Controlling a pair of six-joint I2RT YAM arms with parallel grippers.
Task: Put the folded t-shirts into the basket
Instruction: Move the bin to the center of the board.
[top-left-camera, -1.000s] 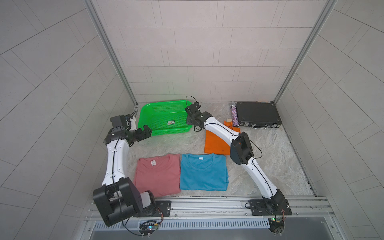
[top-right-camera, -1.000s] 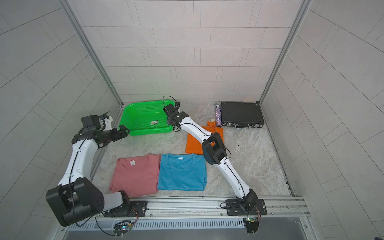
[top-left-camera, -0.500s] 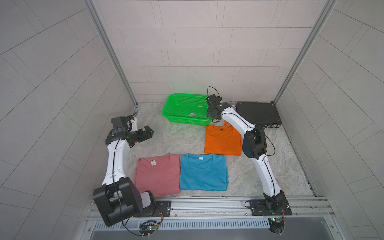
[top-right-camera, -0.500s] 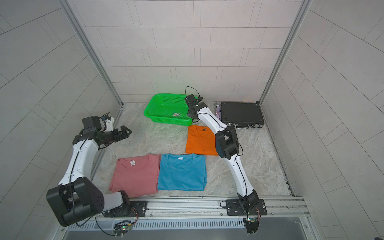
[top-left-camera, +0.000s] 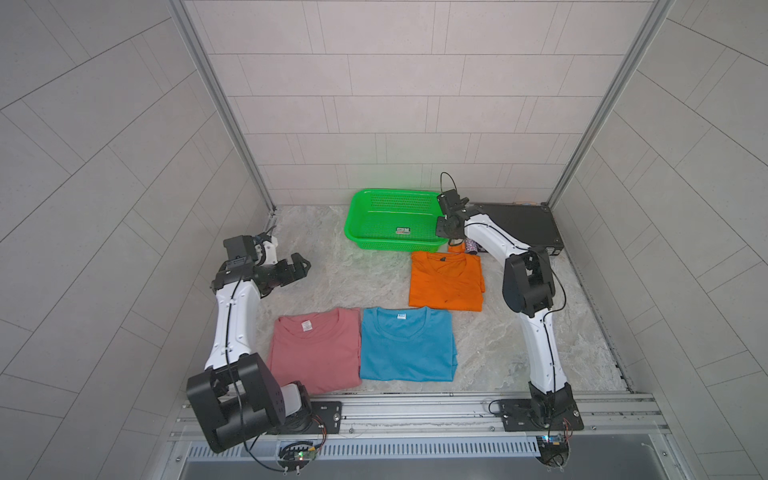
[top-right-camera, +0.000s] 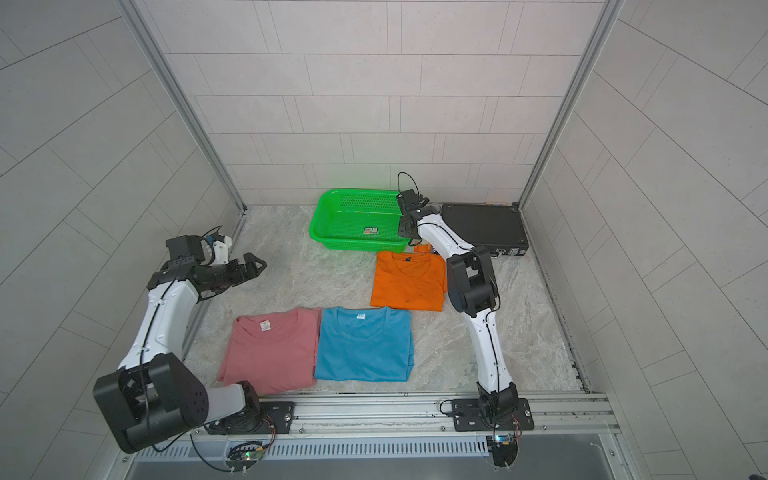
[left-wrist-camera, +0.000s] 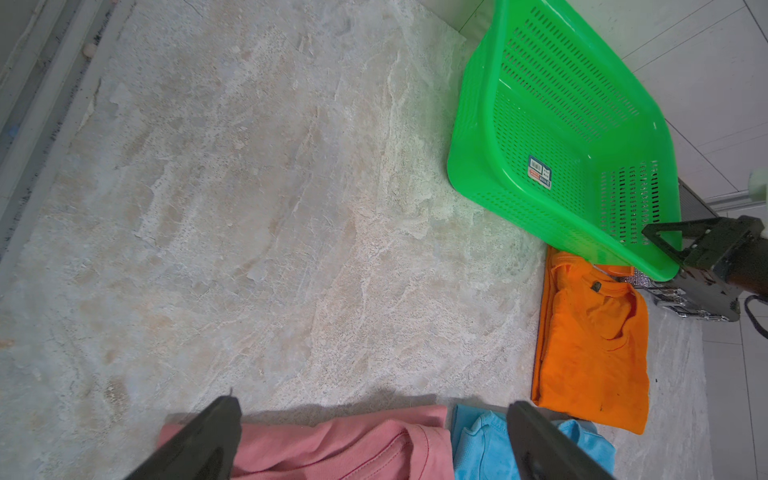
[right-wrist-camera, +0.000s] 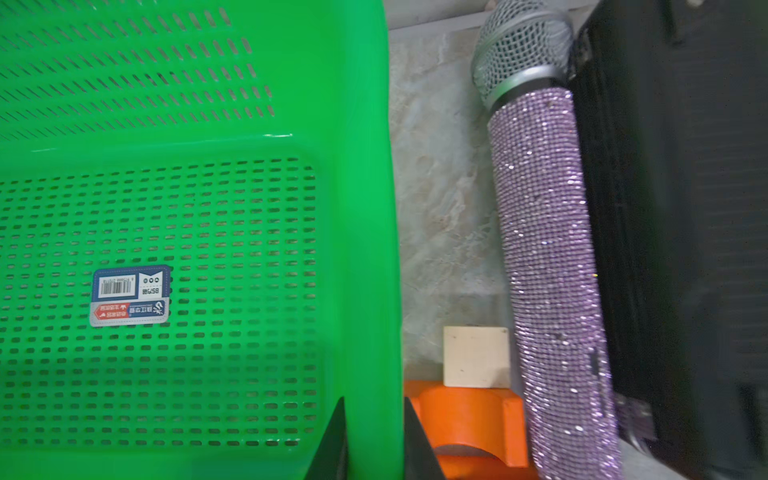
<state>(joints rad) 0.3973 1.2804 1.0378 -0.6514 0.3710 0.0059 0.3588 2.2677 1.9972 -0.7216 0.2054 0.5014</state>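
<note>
The right end effector (right-wrist-camera: 372, 440) clamps the wall of the basket (top-left-camera: 392, 195) — the left end effector (left-wrist-camera: 372, 409) hangs spread wide.

The right gripper (right-wrist-camera: 374, 409) pinches the side wall of the green basket (right-wrist-camera: 365, 208), with one dark finger (right-wrist-camera: 332, 449) inside and the other outside. A barcode sticker (right-wrist-camera: 131, 296) sits on the basket's perforated floor. Beside the basket, on the marbled tabletop (right-wrist-camera: 440, 166), a microphone (right-wrist-camera: 548, 257) with a lilac rhinestone handle and a silver mesh head (right-wrist-camera: 519, 45) lies against a black case (right-wrist-camera: 681, 208). By its handle, a pale square block (right-wrist-camera: 476, 356) adjoins an orange arch-shaped block (right-wrist-camera: 469, 419).
</note>
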